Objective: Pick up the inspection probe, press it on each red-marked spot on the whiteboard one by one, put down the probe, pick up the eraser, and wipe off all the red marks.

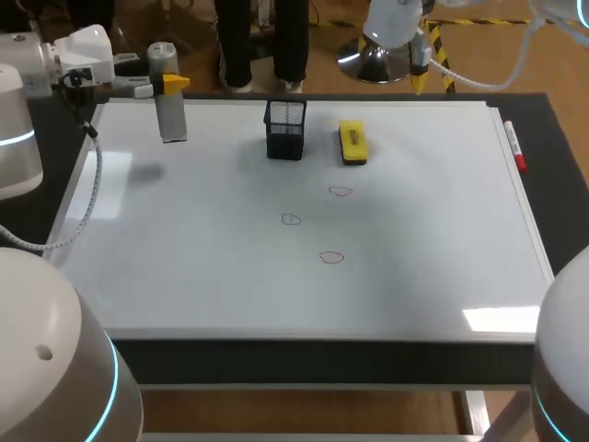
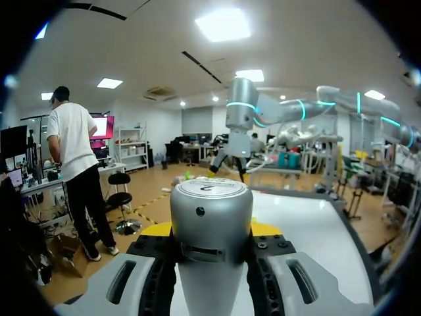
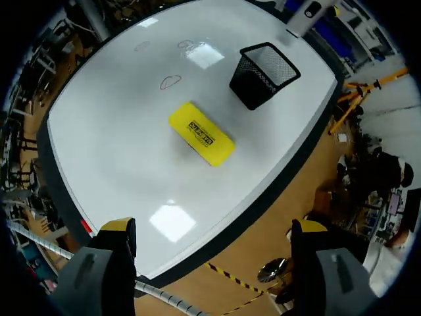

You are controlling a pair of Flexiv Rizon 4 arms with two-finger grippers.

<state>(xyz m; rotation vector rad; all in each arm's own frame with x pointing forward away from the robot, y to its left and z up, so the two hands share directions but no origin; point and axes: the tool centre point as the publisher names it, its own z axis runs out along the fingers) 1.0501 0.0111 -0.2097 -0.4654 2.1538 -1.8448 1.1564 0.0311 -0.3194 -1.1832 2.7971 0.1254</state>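
Three red marks (image 1: 331, 258) sit at the whiteboard's (image 1: 184, 276) centre. Above them are one mesh basket (image 1: 285, 129) and one yellow eraser (image 1: 352, 144). One marker (image 1: 513, 145) lies at the right edge. Upper left, the left gripper (image 1: 168, 85) pinches the one probe (image 1: 171, 118) upright. The right gripper (image 3: 214, 230) is spread and empty.

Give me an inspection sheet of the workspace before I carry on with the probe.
Surface: whiteboard, three red marks not yet wiped.
Job's things: probe held upright near the board's far left corner; eraser lying beside the mesh cup.
Clutter: red marker at the board's right edge.
Grippers: left gripper shut on the probe; right gripper open, nothing between its fingers.
Cables: cable trailing across the board's left edge.
Surroundings: nothing seen touching the table.
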